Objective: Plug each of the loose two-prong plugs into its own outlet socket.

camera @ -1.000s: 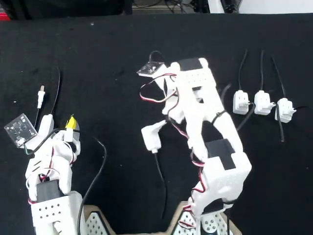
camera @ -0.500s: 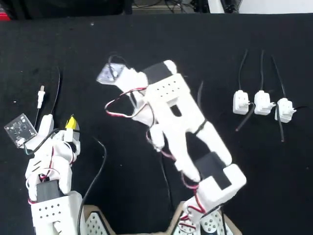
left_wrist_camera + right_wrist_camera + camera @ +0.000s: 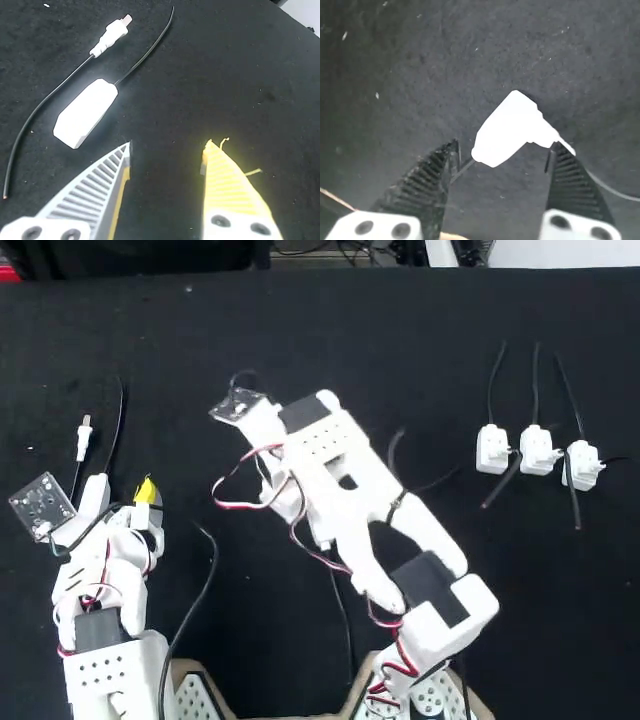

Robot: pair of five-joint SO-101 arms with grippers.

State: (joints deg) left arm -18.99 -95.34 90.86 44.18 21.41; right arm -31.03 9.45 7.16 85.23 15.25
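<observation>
One blocky white plug [image 3: 507, 129], ribbed right claw [image 3: 504, 144] (spread) — felt table [image 3: 395, 50]

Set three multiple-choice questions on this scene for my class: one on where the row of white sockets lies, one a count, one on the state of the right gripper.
1. Seen from the high view, where on the table does the row of outlet sockets lie?
A) on the right side
B) between the two arm bases
C) under the right arm

2. How many outlet sockets are in that row?
A) two
B) three
C) five

3. How is the right gripper?
A) shut on a cable
B) shut on nothing
C) open, with a white plug ahead of it

Answers:
1 A, the row sits at the right, apart from both arms.
2 B, three white blocks show there, each with a cable.
3 C, its fingers stand apart on either side of the plug.
</observation>
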